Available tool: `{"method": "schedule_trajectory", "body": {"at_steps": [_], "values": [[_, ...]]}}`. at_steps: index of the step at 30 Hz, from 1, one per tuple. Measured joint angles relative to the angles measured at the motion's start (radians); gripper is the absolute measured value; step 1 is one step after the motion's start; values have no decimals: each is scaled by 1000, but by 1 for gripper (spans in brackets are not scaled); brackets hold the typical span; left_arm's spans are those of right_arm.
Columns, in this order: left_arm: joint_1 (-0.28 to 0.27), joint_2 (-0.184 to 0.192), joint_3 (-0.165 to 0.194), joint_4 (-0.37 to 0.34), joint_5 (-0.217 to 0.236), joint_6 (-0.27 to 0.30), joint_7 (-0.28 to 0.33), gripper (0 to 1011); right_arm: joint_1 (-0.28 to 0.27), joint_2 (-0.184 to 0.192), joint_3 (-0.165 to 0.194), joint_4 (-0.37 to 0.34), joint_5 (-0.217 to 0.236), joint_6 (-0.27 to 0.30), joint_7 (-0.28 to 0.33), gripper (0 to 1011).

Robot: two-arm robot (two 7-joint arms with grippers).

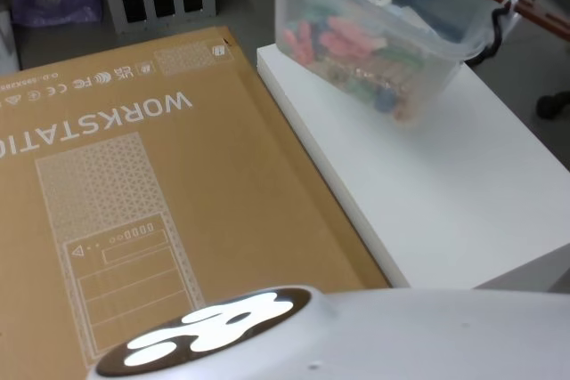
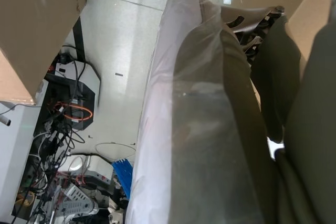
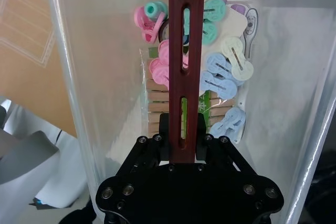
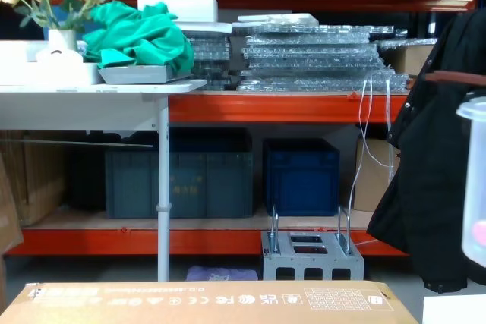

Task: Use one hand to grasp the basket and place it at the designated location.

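Note:
The basket [image 1: 374,33] is a translucent whitish tub with pink, green and blue pegs inside, and it hangs tilted over the far end of the white table [image 1: 427,193]. Its reddish-brown bar handle [image 1: 534,8] runs off the top right of the head view. From above, in the right wrist view, my right gripper [image 3: 182,145] is shut on the handle [image 3: 186,51], and the pegs [image 3: 220,72] lie on the tub's floor below. The chest view has the basket [image 4: 474,180] at its right edge, its bottom a little above the table corner [image 4: 456,310].
A large brown cardboard box [image 1: 134,175] printed WORKSTATION lies flat left of the white table, touching its edge. Behind, an orange rack holds dark blue crates [image 4: 300,176], and a black jacket [image 4: 429,187] hangs at the right. A grey metal stand [image 4: 311,252] sits on the floor.

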State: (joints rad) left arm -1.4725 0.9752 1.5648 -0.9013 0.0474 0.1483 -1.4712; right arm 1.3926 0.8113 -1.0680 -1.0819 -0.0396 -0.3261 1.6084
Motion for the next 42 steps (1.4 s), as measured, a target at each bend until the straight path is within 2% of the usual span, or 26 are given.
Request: {"method": "schedule_trajectory", "body": {"at_steps": [22,31,38,42], "values": [[0,0,0,0,0,0,0,0,22,-81,-62,-112,45,-158,13,241],[0,0,0,0,0,0,0,0,22,-104,-88,-164,58,-203,12,240],[0,0,0,0,0,0,0,0,18,-118,-109,-242,80,-304,9,241],[0,0,0,0,0,0,0,0,18,-124,-122,-270,91,-336,11,241]]}}
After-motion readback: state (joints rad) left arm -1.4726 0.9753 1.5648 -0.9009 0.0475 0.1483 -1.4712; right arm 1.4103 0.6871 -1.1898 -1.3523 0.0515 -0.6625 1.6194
